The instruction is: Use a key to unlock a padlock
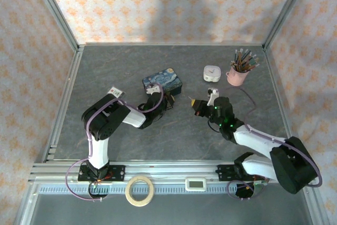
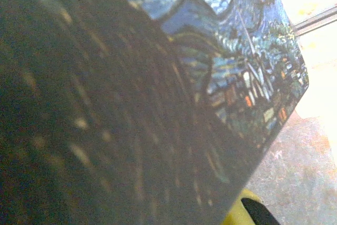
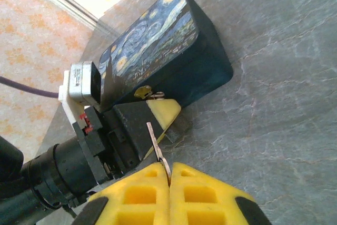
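Clutter on the desk (image 1: 174, 140)
Blue tin (image 1: 162, 81) mid-desk; white case (image 1: 212, 73) beside pink pencil cup (image 1: 237, 76); tape roll (image 1: 139, 190) at near edge.

We find no text, brand or number that can be read; the white tag (image 1: 114, 91) on the left arm (image 1: 105, 122) is too small for us; the white display unit (image 1: 196, 184) on the front rail looks blank at this size.

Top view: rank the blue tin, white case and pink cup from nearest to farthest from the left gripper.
1. Blue tin, just behind the left gripper.
2. White case, back and to the right.
3. Pink cup, farther right still.
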